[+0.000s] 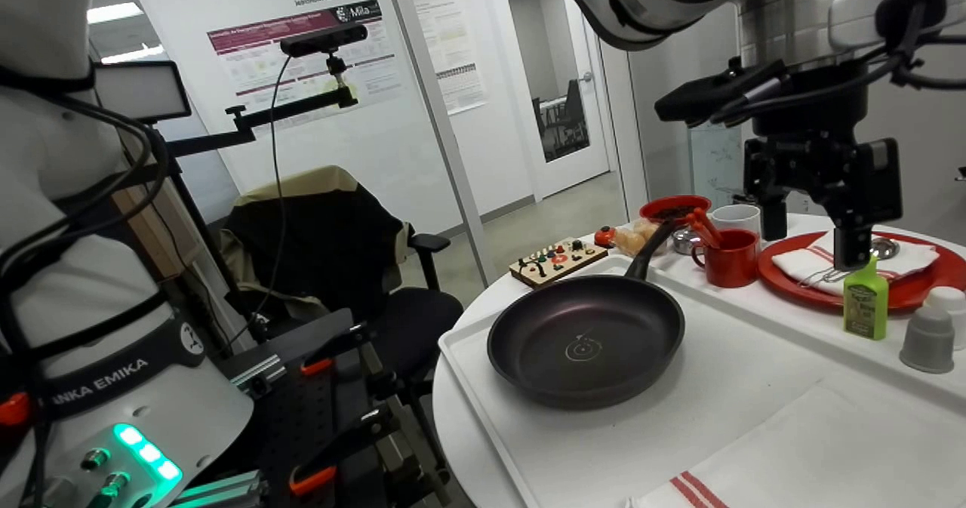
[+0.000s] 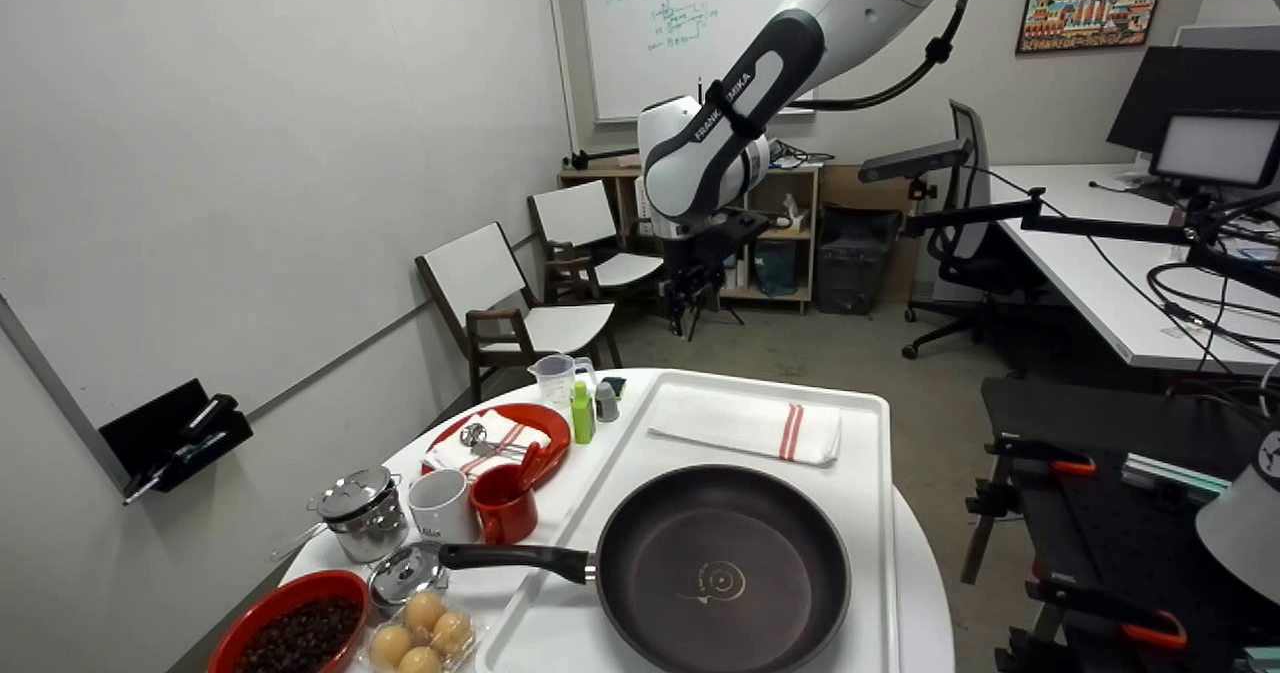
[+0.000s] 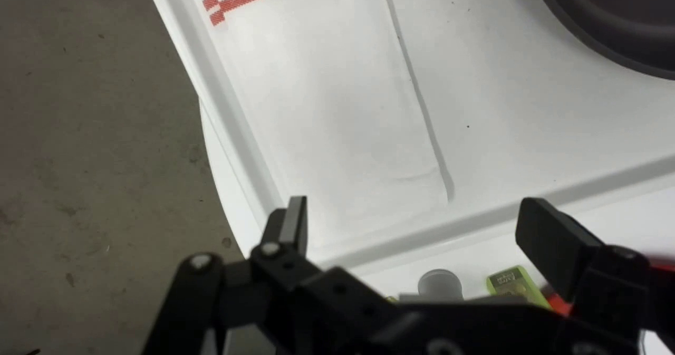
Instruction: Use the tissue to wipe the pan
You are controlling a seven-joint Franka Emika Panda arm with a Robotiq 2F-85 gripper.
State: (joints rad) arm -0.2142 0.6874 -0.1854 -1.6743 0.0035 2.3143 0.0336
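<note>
The black frying pan (image 1: 586, 372) lies on the white tray (image 1: 483, 425), its handle pointing toward the mugs. It also shows in an exterior view (image 2: 730, 583) and at the top right of the wrist view (image 3: 627, 22). The white tissue is the flat, red-striped cloth on the tray; it is in plain view. My gripper (image 1: 813, 240) is open with nothing between its fingers, raised above the table, to the side of the pan. In the wrist view the open fingers (image 3: 411, 207) stand wide apart, over the end of the striped cloth and the tray's edge.
A flat white cloth with red stripes (image 2: 760, 428) lies on the tray. Beside the tray stand a red mug (image 1: 736, 259), a red plate (image 1: 792, 281) with a folded cloth, a green bottle (image 1: 866, 304) and a grey shaker (image 1: 928, 338). A metal pot (image 2: 365, 523) and eggs (image 2: 422, 633) stand near the handle.
</note>
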